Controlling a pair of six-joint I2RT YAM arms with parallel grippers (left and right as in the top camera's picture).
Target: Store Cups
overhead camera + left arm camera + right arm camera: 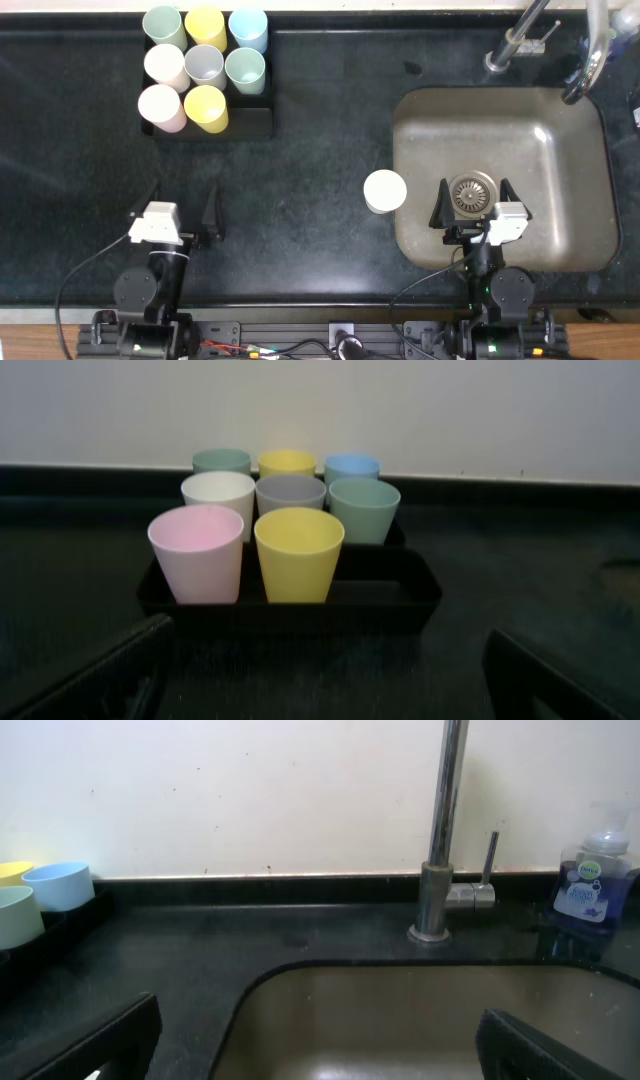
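Eight cups [205, 65] sit in your tray [255, 125]; one white cup [385, 190] stands beside the sink [545, 215]. Your left end effector [184, 192] and right end effector [474, 194] gape empty.

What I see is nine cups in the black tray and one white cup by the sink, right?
Not quite: the black tray holds eight cups, not nine; the top view shows one corner slot empty. One white cup is by the sink.

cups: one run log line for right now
tray: eight cups, one slot empty | white cup: on counter beside sink | left end effector: open, empty | right end effector: open, empty
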